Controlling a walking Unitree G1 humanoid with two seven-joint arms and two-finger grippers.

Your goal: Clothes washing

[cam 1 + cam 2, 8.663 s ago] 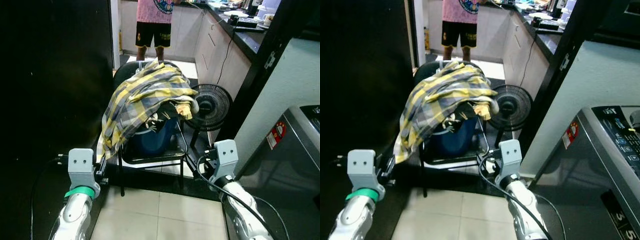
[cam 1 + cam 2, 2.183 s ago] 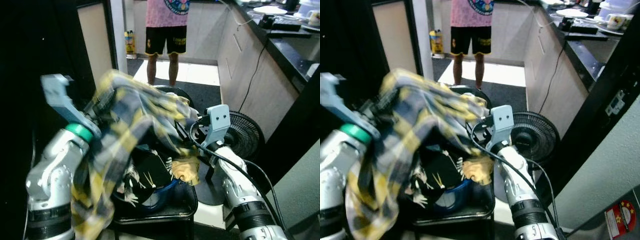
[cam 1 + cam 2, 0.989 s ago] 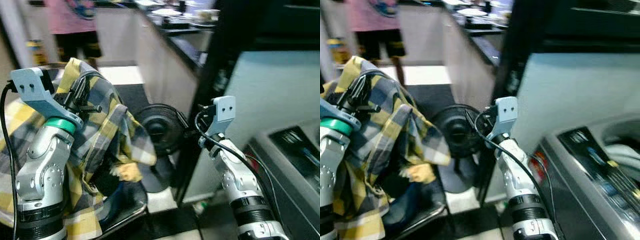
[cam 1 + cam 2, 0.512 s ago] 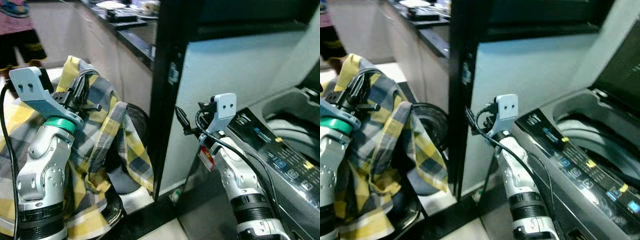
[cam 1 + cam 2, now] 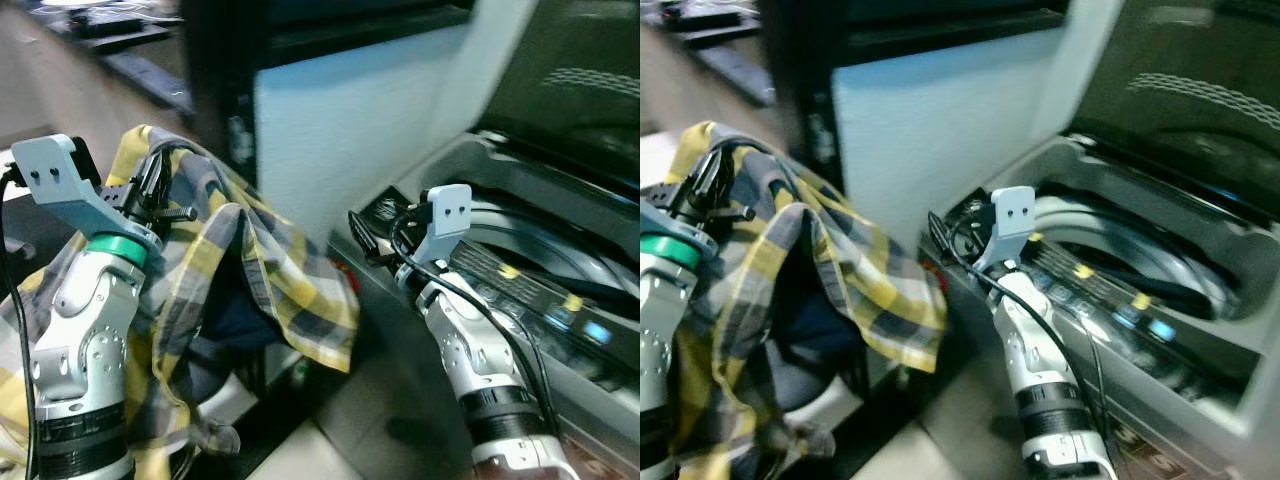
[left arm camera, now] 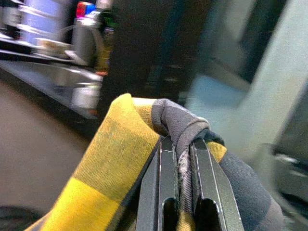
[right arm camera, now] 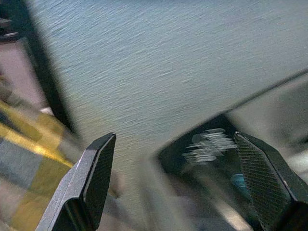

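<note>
One yellow-and-grey plaid shirt (image 5: 250, 290) hangs from the left gripper (image 6: 183, 192), whose fingers (image 6: 156, 192) are pinched tight on a bunched fold of it; the cloth drapes down behind the left arm, its lower end cut off by the frame. Just to its right the right gripper (image 7: 183, 178) is raised with fingers spread wide, holding nothing. Beyond stands the washing machine (image 5: 1160, 300), lid up, drum blurred and partly cut off.

Both head eyes look down past raised arms; each wrist camera sights closely along its fingers.
</note>
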